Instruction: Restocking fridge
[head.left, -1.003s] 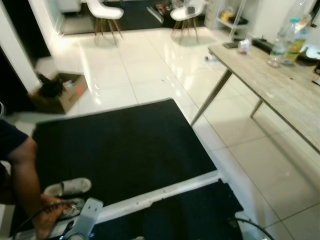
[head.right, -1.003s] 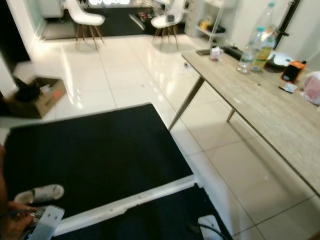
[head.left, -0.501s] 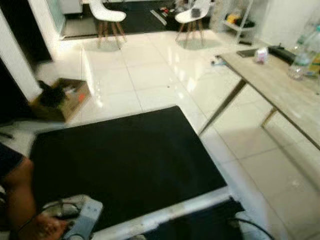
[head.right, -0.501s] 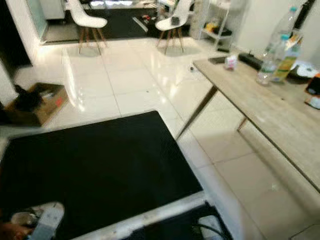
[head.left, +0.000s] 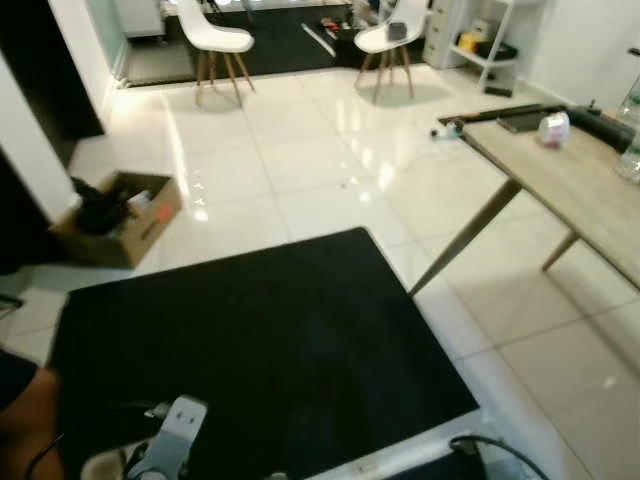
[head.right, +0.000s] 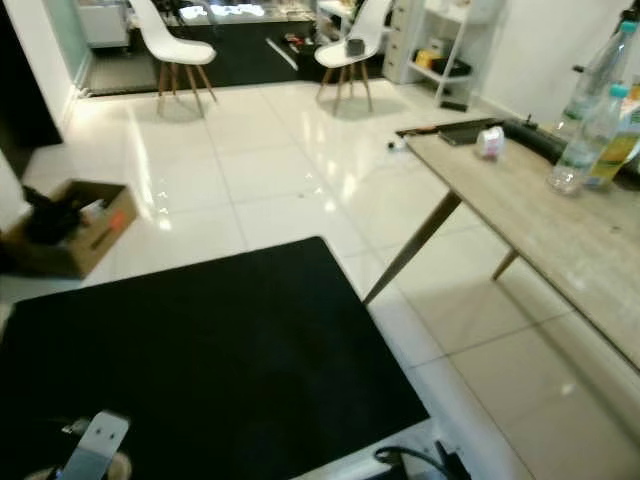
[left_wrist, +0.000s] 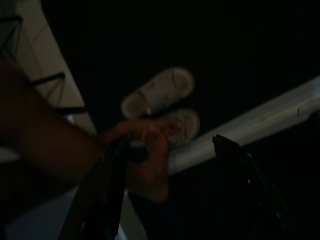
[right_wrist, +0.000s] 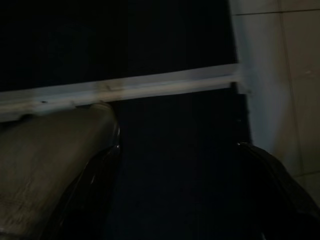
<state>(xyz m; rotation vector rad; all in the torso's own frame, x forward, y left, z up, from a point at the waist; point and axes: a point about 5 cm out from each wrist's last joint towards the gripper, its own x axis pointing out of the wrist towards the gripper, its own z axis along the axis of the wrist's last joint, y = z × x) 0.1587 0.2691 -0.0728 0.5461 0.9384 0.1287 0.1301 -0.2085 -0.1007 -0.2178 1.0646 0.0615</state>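
Update: hanging low over black mat (head.left: 250, 330), keeping left gripper (left_wrist: 167, 142) and right gripper (right_wrist: 175, 150) spread wide, holding nothing. Passing person's bare feet beside white slippers (left_wrist: 160, 92). Swinging head since a second ago, shifting desk (head.right: 520, 210) rightward in view. Leaving bottles (head.right: 595, 125), probably stock, at its far end; restocking not started.

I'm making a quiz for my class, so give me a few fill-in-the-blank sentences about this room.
1. The cardboard box sits on the white tiled ____.
2. The two chairs at the far end of the room are ____ in colour.
3. The plastic bottles stand on the wooden ____.
4. The large mat in front of the robot is ____ in colour.

Missing words: floor; white; table; black
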